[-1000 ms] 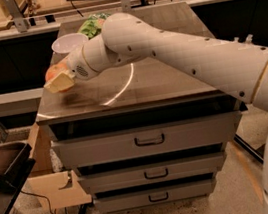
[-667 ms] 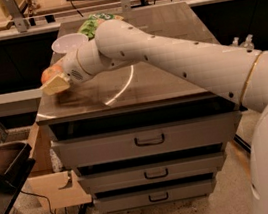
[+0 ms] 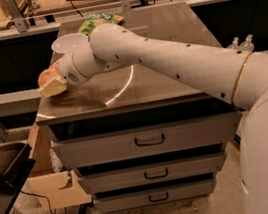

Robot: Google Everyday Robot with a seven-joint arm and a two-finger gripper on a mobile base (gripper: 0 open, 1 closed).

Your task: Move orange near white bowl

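The orange (image 3: 46, 76) is at the left edge of the cabinet top (image 3: 170, 80), held between the pale fingers of my gripper (image 3: 51, 82), which is starting to open. The white bowl (image 3: 68, 43) stands just behind and to the right of the gripper, partly hidden by my white arm (image 3: 167, 63). The arm reaches in from the right across the cabinet top.
A green snack bag (image 3: 97, 21) lies behind the bowl at the back of the cabinet top. The cabinet has three drawers (image 3: 149, 140) below. A cardboard box (image 3: 55, 184) and a dark tray (image 3: 1, 163) stand on the floor at the left.
The gripper with the orange has shifted slightly left toward the cabinet's left edge, staying close in front of the bowl.
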